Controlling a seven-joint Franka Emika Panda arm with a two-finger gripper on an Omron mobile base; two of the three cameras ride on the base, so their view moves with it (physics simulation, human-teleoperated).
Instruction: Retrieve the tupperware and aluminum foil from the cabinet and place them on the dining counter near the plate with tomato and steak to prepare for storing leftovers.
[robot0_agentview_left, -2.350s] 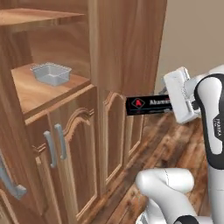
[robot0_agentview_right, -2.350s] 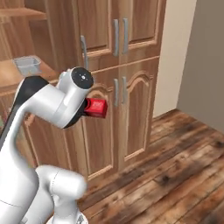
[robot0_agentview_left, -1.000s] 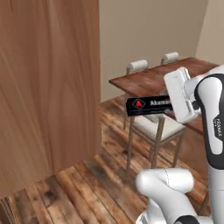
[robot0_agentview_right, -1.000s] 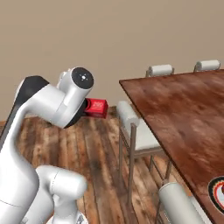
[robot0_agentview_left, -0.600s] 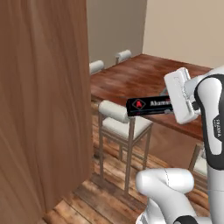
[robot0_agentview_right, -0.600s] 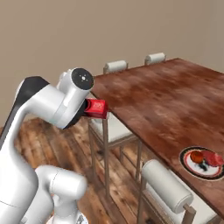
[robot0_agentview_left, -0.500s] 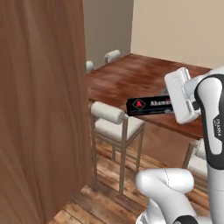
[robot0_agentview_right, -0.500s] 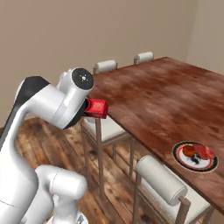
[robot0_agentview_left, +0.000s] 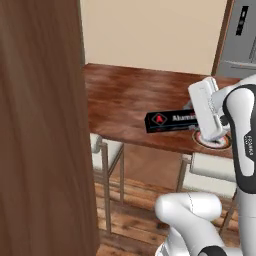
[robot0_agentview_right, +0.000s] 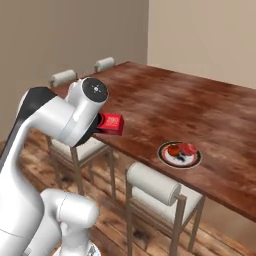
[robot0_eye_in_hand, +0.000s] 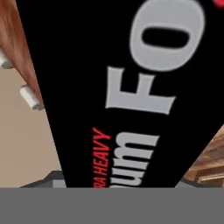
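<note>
Right base view: the claw (robot0_agentview_right: 102, 125), closed on the aluminum foil (robot0_agentview_right: 111, 123), holds the carton level at centre-left, its long axis horizontal. The plate (robot0_agentview_right: 180, 154) with tomato (robot0_agentview_right: 173, 149) lies lower right of it on the tabletop (robot0_agentview_right: 200, 115), so the placing move likely runs that way.

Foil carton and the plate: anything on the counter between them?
Nothing: in the right base view, bare dining counter lies between the aluminum foil and the plate.

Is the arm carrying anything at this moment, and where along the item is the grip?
Yes: the aluminum foil carton, held level in the gripper above the dining counter's edge. The hold is well along its length; the logo end juts free, and the red end pokes past the wrist.
</note>
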